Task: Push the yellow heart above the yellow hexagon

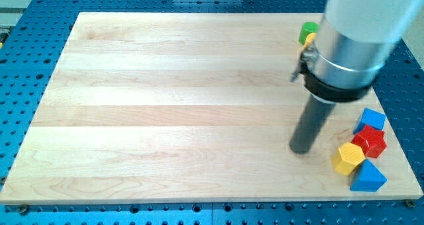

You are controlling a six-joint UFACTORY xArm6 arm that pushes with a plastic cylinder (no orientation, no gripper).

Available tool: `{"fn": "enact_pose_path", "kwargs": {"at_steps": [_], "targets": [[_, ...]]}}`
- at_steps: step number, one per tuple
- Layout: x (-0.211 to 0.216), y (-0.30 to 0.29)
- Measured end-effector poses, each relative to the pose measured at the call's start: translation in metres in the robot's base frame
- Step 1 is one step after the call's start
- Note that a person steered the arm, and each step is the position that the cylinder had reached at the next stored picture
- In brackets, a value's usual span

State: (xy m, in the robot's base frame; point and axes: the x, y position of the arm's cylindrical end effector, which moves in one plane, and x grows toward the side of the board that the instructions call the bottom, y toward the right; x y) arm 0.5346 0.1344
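My tip (301,150) touches no block; the yellow hexagon (348,159) sits just to its right, orientation unclear; the yellow heart (309,40) is mostly hidden.

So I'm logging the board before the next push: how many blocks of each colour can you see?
Blue: 2, a cube and a lower block
Red: 1
Yellow: 2, a hexagon and a piece mostly hidden behind the arm
Green: 1
Total: 6
My tip sits left of the hexagon.
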Motion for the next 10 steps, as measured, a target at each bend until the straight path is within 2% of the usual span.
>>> {"fn": "enact_pose_path", "kwargs": {"at_steps": [4, 5, 6, 7, 10], "targets": [[-0.184, -0.008], [-0.24, -0.001], [-0.281, 0.042], [-0.296, 0.077], [-0.302, 0.107]]}}
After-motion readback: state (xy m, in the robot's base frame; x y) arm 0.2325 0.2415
